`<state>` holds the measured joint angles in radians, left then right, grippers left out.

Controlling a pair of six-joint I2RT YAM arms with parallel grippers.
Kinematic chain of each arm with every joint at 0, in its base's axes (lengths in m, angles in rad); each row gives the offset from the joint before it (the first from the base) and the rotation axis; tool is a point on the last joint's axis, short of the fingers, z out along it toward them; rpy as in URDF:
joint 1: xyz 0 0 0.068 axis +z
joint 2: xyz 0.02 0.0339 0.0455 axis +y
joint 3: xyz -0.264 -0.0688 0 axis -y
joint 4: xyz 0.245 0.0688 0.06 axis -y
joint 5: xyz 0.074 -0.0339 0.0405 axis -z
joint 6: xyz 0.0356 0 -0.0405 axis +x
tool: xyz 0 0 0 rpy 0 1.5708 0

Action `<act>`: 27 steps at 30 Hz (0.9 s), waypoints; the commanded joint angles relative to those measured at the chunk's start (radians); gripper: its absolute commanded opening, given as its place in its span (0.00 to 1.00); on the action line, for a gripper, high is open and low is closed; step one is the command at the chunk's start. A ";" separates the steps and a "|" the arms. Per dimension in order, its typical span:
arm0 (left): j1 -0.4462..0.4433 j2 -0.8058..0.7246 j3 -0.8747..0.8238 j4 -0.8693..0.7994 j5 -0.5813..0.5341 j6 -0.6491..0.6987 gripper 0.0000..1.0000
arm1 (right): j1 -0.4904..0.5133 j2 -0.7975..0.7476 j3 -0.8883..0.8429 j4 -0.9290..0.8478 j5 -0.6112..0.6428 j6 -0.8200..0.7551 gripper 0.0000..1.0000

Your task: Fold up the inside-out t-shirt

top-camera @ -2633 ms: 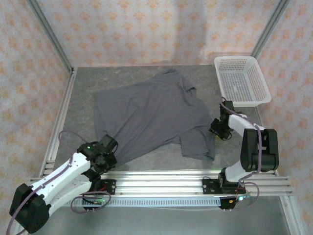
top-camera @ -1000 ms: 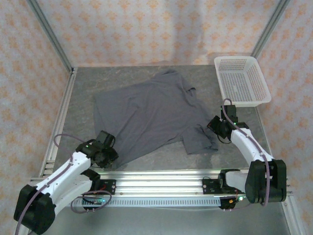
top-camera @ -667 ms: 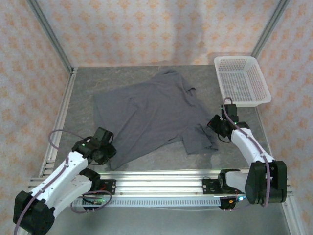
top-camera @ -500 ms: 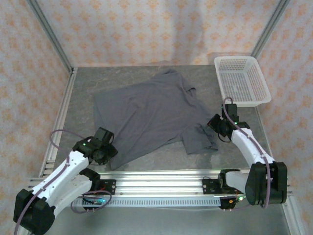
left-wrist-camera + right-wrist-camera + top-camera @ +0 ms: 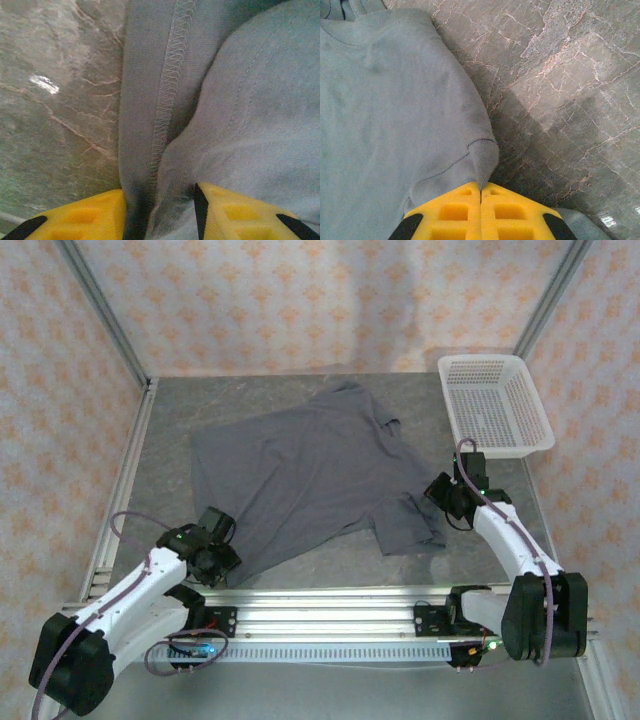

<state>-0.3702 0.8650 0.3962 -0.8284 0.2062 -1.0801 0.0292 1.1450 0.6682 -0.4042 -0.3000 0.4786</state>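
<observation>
Inside-out t-shirt [image 5: 310,475]: dark slate-grey, spread mostly flat on the grey marbled table [image 5: 250,400]. It lies mid work area at a slant, with one end toward the far side. The near-right part is rumpled and doubled over on itself. A white mesh basket [image 5: 497,451] stands at the far right corner, apart from the cloth.

Left gripper [image 5: 216,558]: low, at the shirt's near-left corner. In the left wrist view its yellow fingers [image 5: 85,220] stand a little apart, and a bunched fold of cloth fills the gap. A stitched seam runs down into that gap — the fingers are open around the shirt's edge. Bare table shows left of the seam.

Right gripper [image 5: 445,502]: at the shirt's near-right edge, beside the rumpled part. In the right wrist view the yellow pads [image 5: 445,210] are pressed together, with a corner of the shirt pinched at their tips. The cloth spreads away to the upper left — bare table lies to the right.
</observation>
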 commanded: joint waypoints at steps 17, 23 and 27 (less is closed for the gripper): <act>0.012 -0.006 0.073 -0.060 -0.026 0.059 0.39 | -0.002 -0.013 0.026 -0.019 0.002 -0.002 0.00; 0.011 0.020 0.022 0.005 -0.003 0.032 0.39 | -0.003 -0.023 0.028 -0.030 0.006 -0.005 0.00; 0.012 0.007 -0.005 0.020 -0.011 0.024 0.41 | -0.003 -0.024 0.033 -0.031 0.009 -0.006 0.00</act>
<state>-0.3702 0.8795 0.4145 -0.8230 0.2054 -1.0470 0.0292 1.1393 0.6689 -0.4049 -0.3000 0.4786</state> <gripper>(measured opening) 0.407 0.042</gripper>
